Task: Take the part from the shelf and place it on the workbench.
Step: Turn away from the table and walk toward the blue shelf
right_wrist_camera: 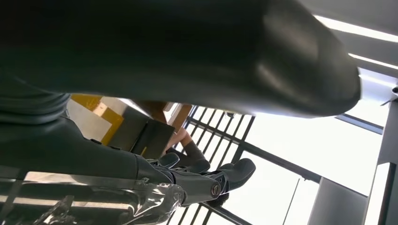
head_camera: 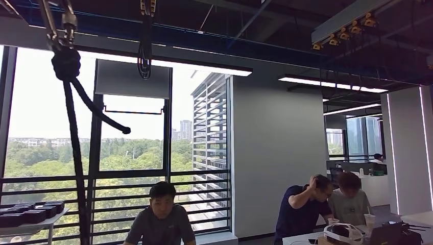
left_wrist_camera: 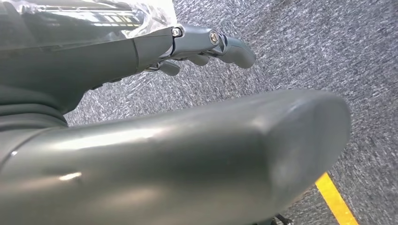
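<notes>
- Closest to the left wrist camera, the left hand (left_wrist_camera: 155,49) is seen with its thick grey thumb (left_wrist_camera: 211,154) stretched across the foreground and its darker fingers (left_wrist_camera: 232,47) extended beyond it, only slightly bent; nothing is grasped and the fingers are released.
- Clear plastic film (left_wrist_camera: 94,18) is wrapped over the cover behind that hand.
- Grey speckled carpet (left_wrist_camera: 305,47) is seen beneath the left hand, crossed by a yellow floor line (left_wrist_camera: 335,199).
- At the right wrist, the right hand (right_wrist_camera: 155,173) is likewise seen released: the thumb (right_wrist_camera: 211,56) is held apart from the loosely extended fingers (right_wrist_camera: 234,171), and nothing is held.
- Dark window rails (right_wrist_camera: 234,136) and a dark box with yellow edges (right_wrist_camera: 141,133) are seen past the right hand.
- From the head, a thick black knotted rope (head_camera: 76,153) is seen hanging in front of a large window.
- Small dark blocks (head_camera: 30,212) are laid on a pale surface at the lower left; whether any of them is the part cannot be told.
- One person (head_camera: 162,217) is seated by the window, and two people (head_camera: 304,204) are bent over a white table (head_camera: 301,239) at the right.
</notes>
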{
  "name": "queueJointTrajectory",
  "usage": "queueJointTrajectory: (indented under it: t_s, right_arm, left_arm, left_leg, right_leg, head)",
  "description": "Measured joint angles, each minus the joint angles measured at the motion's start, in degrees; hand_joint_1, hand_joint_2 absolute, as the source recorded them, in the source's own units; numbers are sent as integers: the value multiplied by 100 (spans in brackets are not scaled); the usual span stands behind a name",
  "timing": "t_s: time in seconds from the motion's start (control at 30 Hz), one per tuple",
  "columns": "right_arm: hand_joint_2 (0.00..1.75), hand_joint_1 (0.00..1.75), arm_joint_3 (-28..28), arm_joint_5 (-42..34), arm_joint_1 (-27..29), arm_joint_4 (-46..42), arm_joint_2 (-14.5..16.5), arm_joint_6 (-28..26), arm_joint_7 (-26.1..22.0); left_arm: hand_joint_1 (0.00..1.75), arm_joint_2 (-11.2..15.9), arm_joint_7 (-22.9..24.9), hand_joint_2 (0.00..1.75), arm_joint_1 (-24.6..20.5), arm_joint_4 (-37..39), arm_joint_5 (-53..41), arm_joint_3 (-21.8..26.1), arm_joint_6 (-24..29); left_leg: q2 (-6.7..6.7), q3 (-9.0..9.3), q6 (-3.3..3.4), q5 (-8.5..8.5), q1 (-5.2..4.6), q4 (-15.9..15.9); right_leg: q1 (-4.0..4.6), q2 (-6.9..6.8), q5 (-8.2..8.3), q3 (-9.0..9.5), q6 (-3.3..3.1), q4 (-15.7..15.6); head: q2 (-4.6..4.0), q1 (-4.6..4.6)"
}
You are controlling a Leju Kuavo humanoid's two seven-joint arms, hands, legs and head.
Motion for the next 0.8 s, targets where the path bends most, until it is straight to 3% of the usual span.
queueJointTrajectory:
  t_s: [0.07,0.17,0.2,0.27,0.33,0.37,0.43,0.47,0.53,0.57,0.6,0.67,0.7,0.8]
  right_arm:
    - [0,0,-35,-30,57,-148,-40,-22,-49]
    - [0,0,-100,-72,117,-329,-100,-35,-146]
    - [0,0,-115,-92,134,-377,-127,-33,-175]
    - [0,0,-126,-127,200,-444,-177,-30,-207]
    - [0,0,-126,-155,288,-483,-215,-27,-212]
    - [0,0,-125,-169,316,-501,-227,-25,-216]
    - [0,0,-125,-216,340,-533,-247,-21,-241]
    - [0,0,-125,-252,353,-549,-252,-16,-264]
    - [0,0,-137,-350,402,-571,-259,-1,-325]
    - [0,0,-144,-397,426,-578,-261,10,-359]
    - [0,0,-151,-437,446,-583,-263,22,-389]
    - [0,0,-153,-492,467,-586,-265,50,-437]
    - [0,0,-153,-514,475,-587,-265,63,-454]
    - [0,0,-151,-554,525,-588,-265,84,-501]
  left_arm:
    - [0,0,-10,0,-3,0,19,3,0]
    - [0,-9,-20,0,-23,-1,36,4,0]
    - [0,-12,-24,0,-33,-2,44,5,0]
    - [0,-14,-28,0,-42,-2,61,7,-1]
    - [0,-17,-28,0,-32,-2,77,8,-2]
    - [0,-17,-28,0,-26,-2,87,8,-1]
    - [0,-16,-32,0,-20,-2,115,10,1]
    - [0,-5,-34,0,-25,-1,134,13,5]
    - [0,3,-48,0,-29,-1,163,23,24]
    - [0,5,-54,0,-27,-2,177,29,40]
    - [0,-3,-62,0,-21,-2,193,35,55]
    - [0,-7,-70,0,-16,-2,234,46,73]
    - [0,-8,-75,0,-16,-2,251,50,77]
    - [0,-10,-91,0,-12,-2,273,55,85]
  left_leg:
    - [-1,3,33,5,-8,-3]
    - [16,152,142,165,24,-302]
    - [26,203,152,224,50,-413]
    - [35,225,145,260,88,-475]
    - [35,217,99,239,130,-443]
    - [34,211,58,215,165,-406]
    - [31,177,-71,128,251,-259]
    - [23,138,-146,74,276,-156]
    - [9,58,-260,6,275,-9]
    - [3,36,-292,2,266,14]
    - [4,30,-315,5,269,11]
    - [13,-2,-331,-112,282,110]
    - [18,-75,-323,-274,273,310]
    - [24,-488,-243,-898,199,1416]
  right_leg:
    - [-17,0,25,13,25,-38]
    - [-4,1,-24,38,87,-41]
    - [-2,2,-146,-40,99,141]
    - [-45,0,-481,-348,144,799]
    - [-117,-5,-595,-564,227,1251]
    - [-158,-11,-494,-533,279,1193]
    - [-247,-29,-151,-222,411,579]
    - [-270,-16,-44,-84,442,291]
    - [-281,28,-40,-15,360,106]
    - [-270,51,-51,-55,269,150]
    - [-267,52,-56,-83,191,183]
    - [-256,37,-43,-113,100,200]
    - [-246,24,-29,-125,62,198]
    - [-177,-9,18,-183,-16,192]
  head:
    - [0,1]
    - [0,8]
    - [0,5]
    - [0,-18]
    - [0,-32]
    - [0,-35]
    - [0,-44]
    - [0,-61]
    - [2,-54]
    - [2,-43]
    - [2,-19]
    - [1,5]
    - [1,19]
    - [0,62]
